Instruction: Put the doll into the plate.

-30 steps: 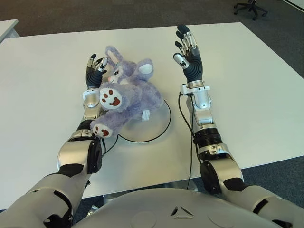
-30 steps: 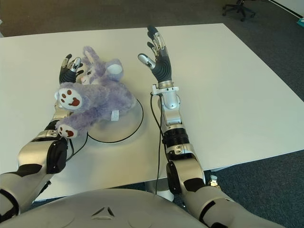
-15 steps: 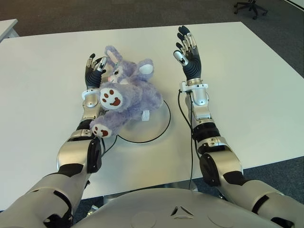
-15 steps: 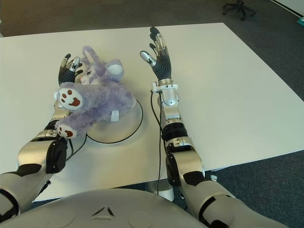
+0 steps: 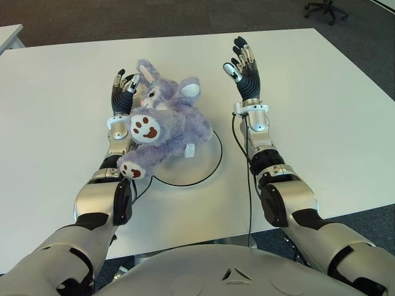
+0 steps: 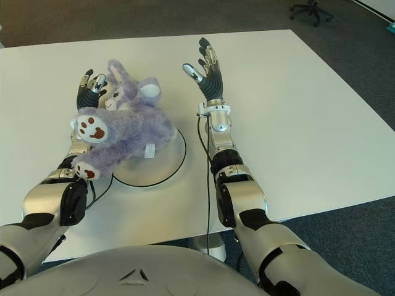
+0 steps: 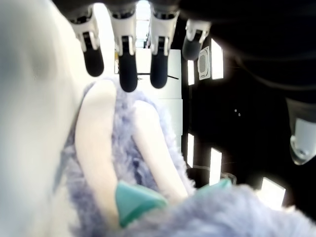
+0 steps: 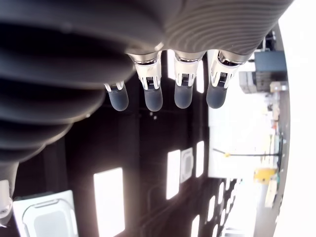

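The doll [image 5: 166, 123] is a purple plush bunny with white soles and brown paw marks. It lies across the left part of a white round plate [image 5: 202, 161] with a dark rim, its feet sticking out over the rim toward me. My left hand [image 5: 123, 86] is at the doll's left side, palm facing the doll, fingers [image 7: 128, 74] straight, and the plush [image 7: 123, 163] presses against the palm. To the doll's right my right hand [image 5: 244, 66] stands upright over the table, with fingers [image 8: 153, 98] spread and nothing in them.
The white table [image 5: 315, 111] stretches wide to the right and behind the plate. Its front edge runs close to my body. An office chair [image 5: 325, 9] stands on the dark floor beyond the far right corner.
My right hand has shifted slightly away from me and its forearm has straightened. The doll, plate and left hand have not moved.
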You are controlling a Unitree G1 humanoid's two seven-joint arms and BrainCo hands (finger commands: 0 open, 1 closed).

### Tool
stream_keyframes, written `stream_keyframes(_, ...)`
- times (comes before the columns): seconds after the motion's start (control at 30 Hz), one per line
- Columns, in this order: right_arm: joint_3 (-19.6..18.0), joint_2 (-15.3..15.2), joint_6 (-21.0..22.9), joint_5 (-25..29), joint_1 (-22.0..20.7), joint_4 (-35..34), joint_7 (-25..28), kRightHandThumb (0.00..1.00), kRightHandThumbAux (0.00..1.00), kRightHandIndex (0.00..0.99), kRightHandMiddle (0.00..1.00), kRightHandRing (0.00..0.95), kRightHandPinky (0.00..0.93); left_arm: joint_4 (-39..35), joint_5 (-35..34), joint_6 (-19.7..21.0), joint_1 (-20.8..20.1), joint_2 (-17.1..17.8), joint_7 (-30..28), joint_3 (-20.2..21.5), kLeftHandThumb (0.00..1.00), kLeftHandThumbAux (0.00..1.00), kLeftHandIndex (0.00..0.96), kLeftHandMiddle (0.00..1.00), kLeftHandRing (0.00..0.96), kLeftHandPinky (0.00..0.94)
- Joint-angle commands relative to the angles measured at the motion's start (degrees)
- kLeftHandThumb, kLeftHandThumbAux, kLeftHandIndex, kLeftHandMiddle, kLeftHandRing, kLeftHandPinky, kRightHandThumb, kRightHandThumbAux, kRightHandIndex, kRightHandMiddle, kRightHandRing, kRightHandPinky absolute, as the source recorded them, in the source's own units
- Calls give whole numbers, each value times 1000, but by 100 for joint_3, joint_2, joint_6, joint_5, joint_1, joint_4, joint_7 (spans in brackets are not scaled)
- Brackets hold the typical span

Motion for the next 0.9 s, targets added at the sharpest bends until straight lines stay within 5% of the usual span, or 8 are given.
stream_keyframes(0.03,-70,5,-76,-1,-191,412,-43,0,535,10,3,0,20,350,45,309,544,-220,65,-58,0,448,55,196,191,102)
stream_keyframes(0.53,-213,28,-51,64,-539,1150,28,0,578,3,2,0,0,352,38,360,523,-226,102,-73,0,448,40,201,212,160)
stream_keyframes(0.9,-346,56,370,129,-762,1696,91,0,553,0,11,0,0,403,9,318,500,-241,33,-62,0,438,48,201,220,211)
